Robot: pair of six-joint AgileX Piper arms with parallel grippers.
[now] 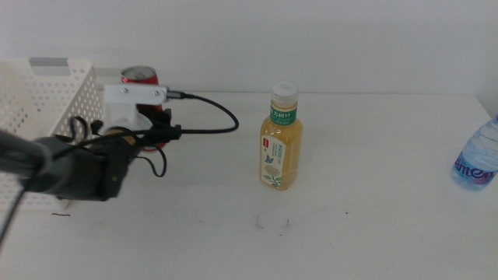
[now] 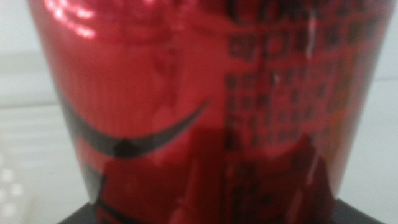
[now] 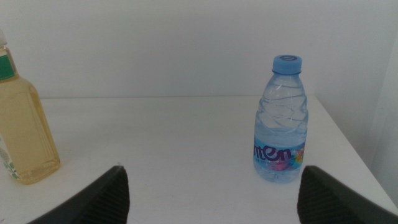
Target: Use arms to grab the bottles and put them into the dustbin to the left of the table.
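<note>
Drinks on the bench number three, and we take them in turn. The red drink can (image 1: 140, 75) stands at the far left of the bench (image 1: 350, 233), just beside the white perforated dustbin (image 1: 39, 93). The yellow tea bottle (image 1: 281, 140) stands upright near the middle, well apart from the can. The clear water bottle (image 1: 476, 159) stands upright at the right edge, partly cut off in the middle view.

The left gripper (image 1: 159, 124) is at the can. In the middle view its white wrist housing covers the can's lower body, so only the can's top shows above it. In the left wrist view the can (image 2: 199, 93) fills nearly the whole picture, very close to the camera. The jaws themselves are not clearly visible in either view, so we cannot tell whether they are closed on the can or only set around it.

The right gripper (image 3: 211, 199) waits off the right side. Its jaws stand wide and hold nothing. The water bottle (image 3: 281, 124) lies ahead of them and the tea bottle (image 3: 25, 130) is off to one side.

We judge the step in hand to be the carrying of the can to the dustbin, the first of three removals. The dustbin interior is not visible, so we cannot confirm its contents.

The next move calls for a lift clear of the basket rim, a short transfer over the dustbin and a release. The can is smooth and round, so we expect it to slip if gripped off centre.
</note>
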